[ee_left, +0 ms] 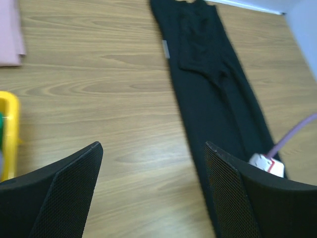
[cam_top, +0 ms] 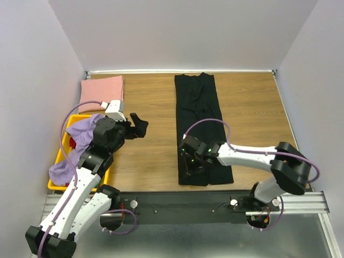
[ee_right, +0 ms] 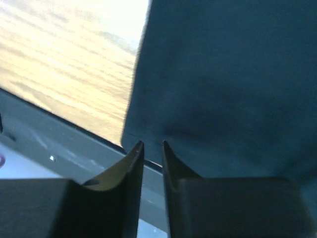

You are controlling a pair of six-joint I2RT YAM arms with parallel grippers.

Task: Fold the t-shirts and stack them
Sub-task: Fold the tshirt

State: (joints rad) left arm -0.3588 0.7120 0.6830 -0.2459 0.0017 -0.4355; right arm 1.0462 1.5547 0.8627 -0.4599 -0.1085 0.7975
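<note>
The black t-shirt [cam_top: 196, 107] [ee_left: 213, 89] [ee_right: 223, 74] lies as a long narrow strip from the table's back edge to its near edge. My right gripper [cam_top: 191, 161] [ee_right: 153, 144] hovers low over that strip's near left corner. Its jaws stand a narrow gap apart with nothing between them, and the cloth's edge lies just past the tips. My left gripper [cam_top: 141, 124] [ee_left: 153, 153] is wide open and empty over bare wood, left of the black shirt. A folded dusty pink t-shirt [cam_top: 102, 87] [ee_left: 9, 34] rests at the back left. The lavender t-shirt [cam_top: 80, 134] is bunched in the crate.
A yellow plastic crate [cam_top: 60, 156] [ee_left: 10, 134] stands at the left table edge under my left arm. A metal rail [cam_top: 301, 201] runs along the near edge. White walls close in the table on three sides.
</note>
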